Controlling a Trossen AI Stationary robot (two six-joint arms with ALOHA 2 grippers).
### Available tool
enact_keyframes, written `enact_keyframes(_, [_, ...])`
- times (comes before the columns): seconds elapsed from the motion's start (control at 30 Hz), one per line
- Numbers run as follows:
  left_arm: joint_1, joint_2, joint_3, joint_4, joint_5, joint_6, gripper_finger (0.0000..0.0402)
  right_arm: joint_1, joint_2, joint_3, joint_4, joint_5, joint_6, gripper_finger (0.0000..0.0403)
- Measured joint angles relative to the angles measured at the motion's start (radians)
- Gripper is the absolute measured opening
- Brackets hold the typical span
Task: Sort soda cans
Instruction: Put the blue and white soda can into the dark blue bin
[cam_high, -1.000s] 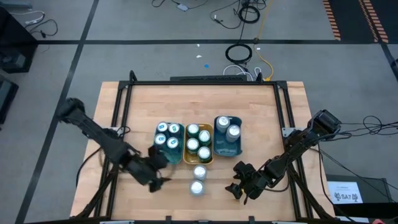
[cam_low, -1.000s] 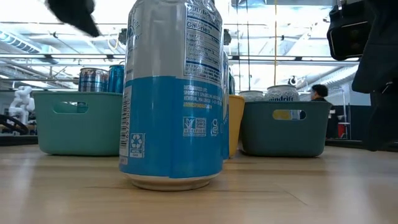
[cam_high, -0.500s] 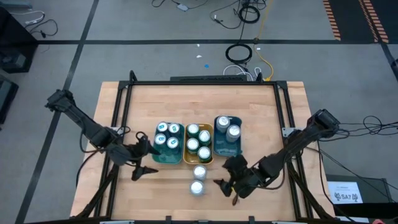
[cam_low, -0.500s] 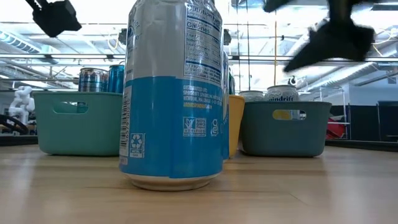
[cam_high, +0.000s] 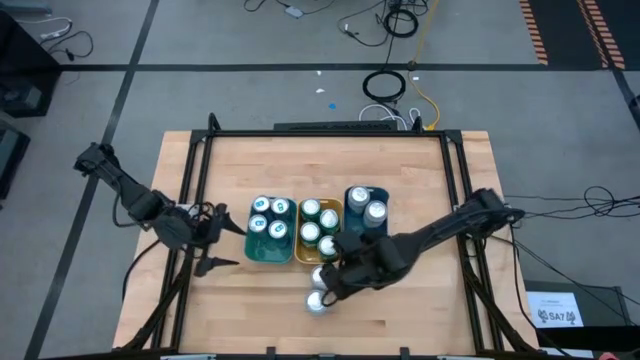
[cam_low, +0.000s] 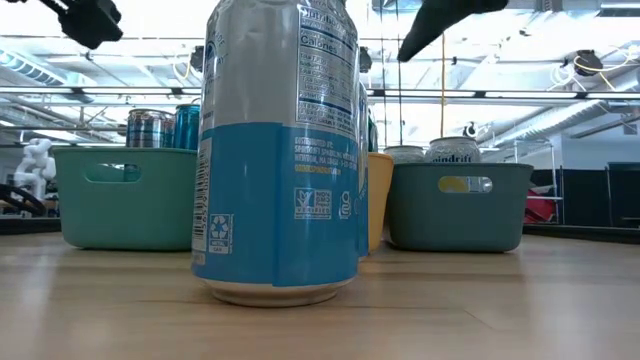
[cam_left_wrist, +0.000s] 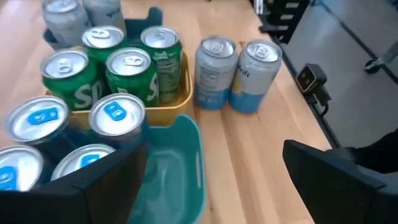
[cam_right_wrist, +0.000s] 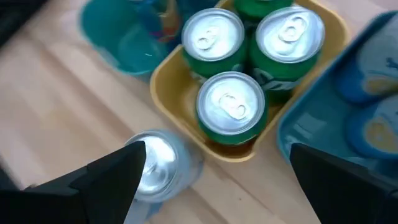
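Observation:
Two loose soda cans, silver-white above and blue below, stand upright on the table in front of the trays (cam_high: 320, 277) (cam_high: 317, 301). The nearer one fills the low view (cam_low: 280, 150). Blue-topped cans stand in the teal tray (cam_high: 248, 240), green cans (cam_right_wrist: 230, 109) in the yellow tray (cam_high: 303, 255), and silver-white cans in the blue tray (cam_high: 366, 240). My right gripper (cam_high: 337, 272) hangs open above the loose cans and the yellow tray's near end, touching nothing. My left gripper (cam_high: 212, 240) is open in the air, left of the teal tray.
The three trays stand side by side in the middle of the wooden table (cam_high: 420, 180). A black frame (cam_high: 330, 133) runs along the table's far and side edges. Bare wood lies to the left, right and far side of the trays.
My right gripper has risen and swung from the table's near right toward its left, and now stands over the loose cans by the yellow tray. My left gripper has drawn back from the teal tray's near corner toward the table's left edge. Both stayed open; no can moved.

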Motion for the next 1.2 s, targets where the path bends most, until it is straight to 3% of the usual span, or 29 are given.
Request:
enact_keyframes(0.23, [0.03, -0.259, -0.185, 0.047, 0.035, -0.04, 0.0382, -0.026, 0.187, 0.264, -0.194, -0.098, 0.129, 0.0393])
enact_keyframes(0.43, [0.03, -0.383, -0.263, 0.092, 0.04, -0.051, 0.0382, -0.034, 0.283, 0.34, -0.246, -0.174, 0.252, 0.0393])
enact_keyframes(0.97, [0.03, -0.395, -0.273, 0.082, 0.041, -0.052, 0.0382, -0.051, 0.333, 0.342, -0.115, -0.212, 0.274, 0.0393])
enact_keyframes(1.2, [0.03, -0.393, -0.273, 0.063, 0.043, -0.059, 0.0382, -0.065, 0.387, 0.341, -0.105, -0.28, 0.268, 0.0393])
